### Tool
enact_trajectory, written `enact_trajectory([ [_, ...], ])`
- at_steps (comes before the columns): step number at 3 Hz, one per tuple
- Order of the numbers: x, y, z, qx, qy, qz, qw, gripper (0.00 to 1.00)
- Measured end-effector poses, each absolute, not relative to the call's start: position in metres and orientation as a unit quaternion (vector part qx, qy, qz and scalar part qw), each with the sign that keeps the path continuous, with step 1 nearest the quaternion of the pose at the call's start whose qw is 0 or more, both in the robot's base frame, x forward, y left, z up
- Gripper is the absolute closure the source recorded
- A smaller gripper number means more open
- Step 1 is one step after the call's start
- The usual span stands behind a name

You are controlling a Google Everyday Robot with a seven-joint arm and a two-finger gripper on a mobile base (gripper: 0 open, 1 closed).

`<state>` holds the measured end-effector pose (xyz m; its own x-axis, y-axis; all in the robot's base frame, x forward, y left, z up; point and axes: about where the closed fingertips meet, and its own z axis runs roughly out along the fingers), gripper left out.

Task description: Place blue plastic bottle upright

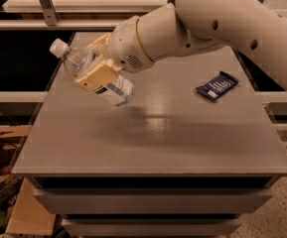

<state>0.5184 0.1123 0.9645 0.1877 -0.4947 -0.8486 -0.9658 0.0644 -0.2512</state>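
The blue plastic bottle [114, 90] is clear with a white cap at its upper left end and a white-blue label at its lower right end. It is held tilted in the air above the left part of the grey table [153, 138]. My gripper [97, 66] is shut on the bottle's middle, with one cream finger pad [99, 76] in front of it. The big white arm reaches in from the upper right.
A flat dark-blue snack wrapper [217, 86] lies on the table's right side. A dark gap and shelving lie beyond the left edge. Cardboard and clutter sit on the floor at the lower left.
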Motion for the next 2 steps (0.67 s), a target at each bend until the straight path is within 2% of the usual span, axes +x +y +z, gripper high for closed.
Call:
enact_trajectory([
  [2,0.5158,0.1225,0.9840,-0.585,0.515,0.317,0.541,1.00],
])
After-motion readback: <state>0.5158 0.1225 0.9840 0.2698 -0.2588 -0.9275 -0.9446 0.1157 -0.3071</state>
